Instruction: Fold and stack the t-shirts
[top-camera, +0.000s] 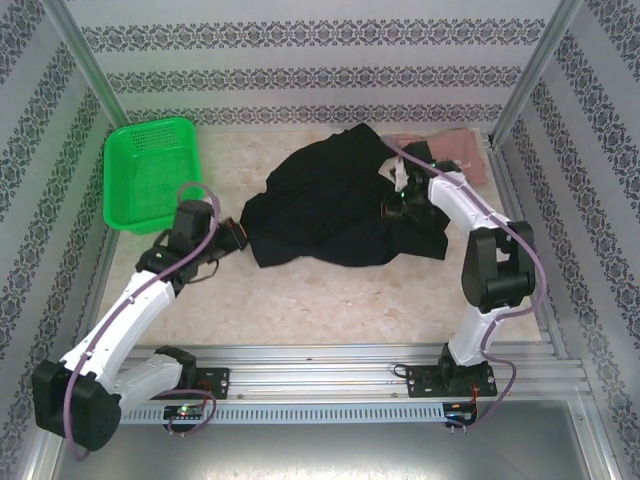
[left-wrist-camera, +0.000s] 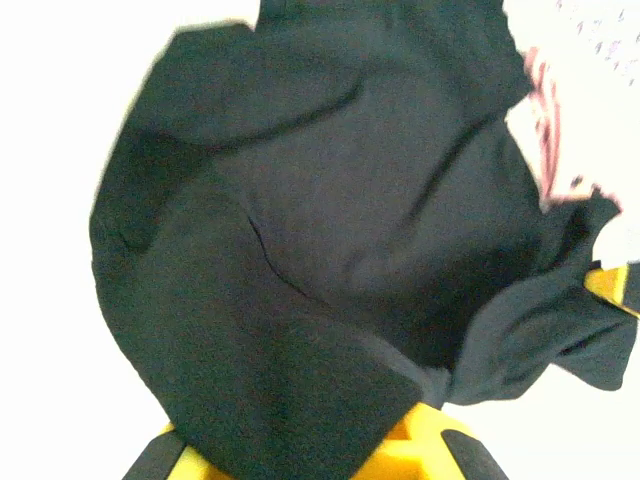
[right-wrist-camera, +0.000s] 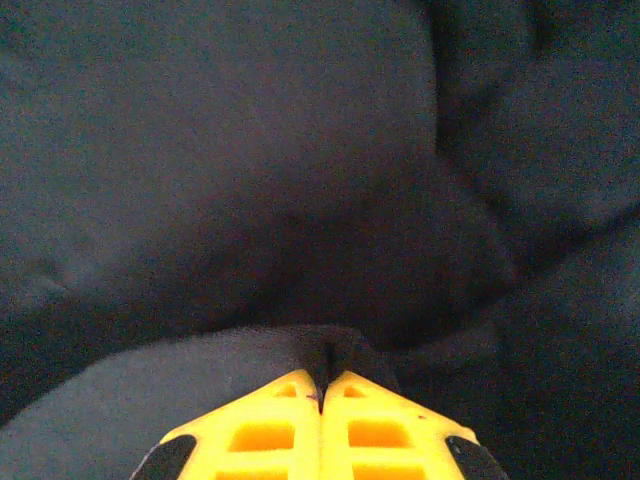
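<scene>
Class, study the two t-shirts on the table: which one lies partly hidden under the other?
The dusty-pink t-shirt at the far right. Part of it peeks out from behind the crumpled black t-shirt, which lies on top in full view.

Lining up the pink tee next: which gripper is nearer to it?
Right. The right gripper pinches the black tee just short of the pink tee; the left gripper is at the black tee's opposite, left edge.
</scene>
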